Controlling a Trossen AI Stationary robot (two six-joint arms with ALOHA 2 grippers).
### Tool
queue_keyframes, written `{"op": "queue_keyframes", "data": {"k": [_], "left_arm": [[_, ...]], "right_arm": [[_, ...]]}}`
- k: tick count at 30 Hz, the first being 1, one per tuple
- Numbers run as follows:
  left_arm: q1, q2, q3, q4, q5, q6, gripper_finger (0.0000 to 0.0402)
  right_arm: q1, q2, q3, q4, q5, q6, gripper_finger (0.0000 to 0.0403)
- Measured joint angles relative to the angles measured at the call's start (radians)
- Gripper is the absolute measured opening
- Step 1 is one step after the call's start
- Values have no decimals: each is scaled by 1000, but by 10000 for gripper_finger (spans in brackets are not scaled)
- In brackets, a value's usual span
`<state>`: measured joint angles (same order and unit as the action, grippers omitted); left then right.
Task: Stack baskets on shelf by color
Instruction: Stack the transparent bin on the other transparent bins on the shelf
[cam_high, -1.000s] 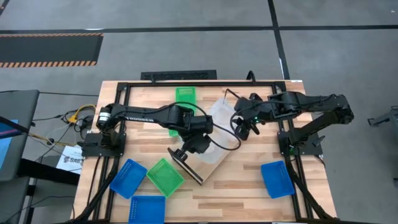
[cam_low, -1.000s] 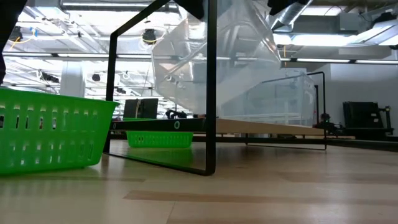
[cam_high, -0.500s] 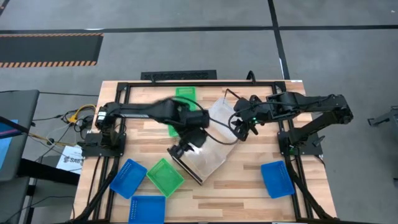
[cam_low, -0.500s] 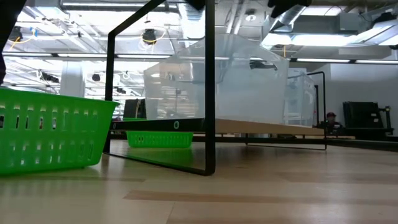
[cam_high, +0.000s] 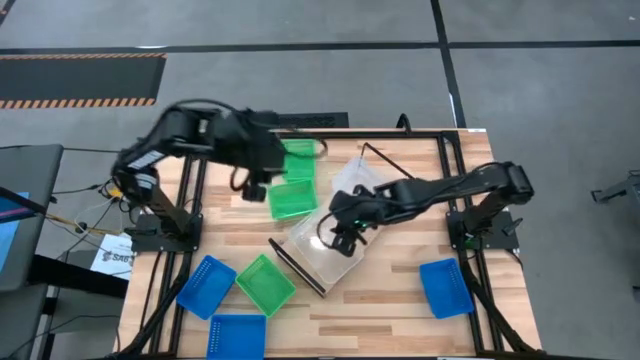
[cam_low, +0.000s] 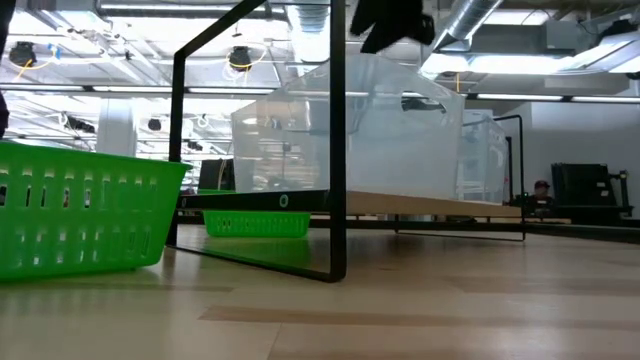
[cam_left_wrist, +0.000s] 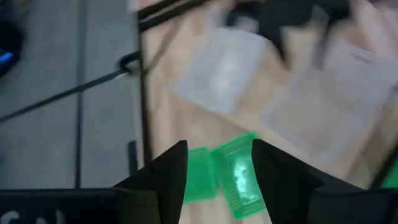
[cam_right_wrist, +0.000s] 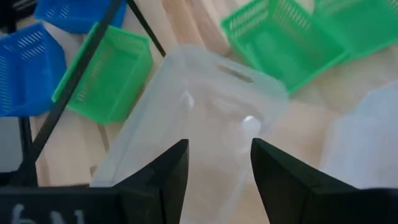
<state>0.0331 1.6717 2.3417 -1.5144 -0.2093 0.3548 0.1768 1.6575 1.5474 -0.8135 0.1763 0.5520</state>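
on the left of the tabletop (cam_high: 390, 310), two blue baskets (cam_high: 205, 285) (cam_high: 237, 335) are lying empty near the front edge, with an empty green basket (cam_high: 265, 283) just beside them. farther back, two more green baskets (cam_high: 292, 198) (cam_high: 299, 155) are sitting one behind the other, both empty. the left gripper (cam_high: 254, 184) is hovering just beside the nearer of these, its fingers spread and gripping nothing; a second ago this arm was reaching over the middle of the shelf at the clear basket, and it is now drawn back toward the rear left.

the shelf (cam_high: 330, 272) is lying diagonally across the middle, its black end frame (cam_high: 297, 266) facing the front. an empty clear basket (cam_high: 325, 240) is resting on it, and it was tilted in the air a second ago. a second clear basket (cam_high: 355, 178) is lying on the shelf's far end. the right gripper (cam_high: 343, 234) is hanging over the nearer clear basket, fingers apart and empty; earlier it was farther back toward the right.

a third blue basket (cam_high: 444, 285) is sitting empty at the front right.
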Motion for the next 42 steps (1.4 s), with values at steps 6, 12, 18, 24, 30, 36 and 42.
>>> {"op": "queue_keyframes", "data": {"k": [6, 12, 18, 24, 30, 36, 42], "left_arm": [[11, -95, 1, 24, -57, -89, 168], [11, -142, -1, 47, -85, -94, 168], [11, -148, -1, 47, -93, -91, 168], [17, -149, -1, 42, -95, -65, 168], [47, -149, -1, 39, -95, -60, 168], [77, -149, -1, 38, -91, -66, 168], [84, -149, -1, 38, -91, -69, 168]], "right_arm": [[-2, 89, -1, 60, -98, 70, 193], [8, 127, 10, 181, -130, 107, 192], [16, 178, 34, 195, -176, 106, 192], [18, 210, 29, 231, -233, 112, 189], [17, 210, 31, 240, -232, 104, 187], [32, 240, 30, 240, -231, 94, 180], [45, 277, 34, 280, -230, 115, 180]]}}
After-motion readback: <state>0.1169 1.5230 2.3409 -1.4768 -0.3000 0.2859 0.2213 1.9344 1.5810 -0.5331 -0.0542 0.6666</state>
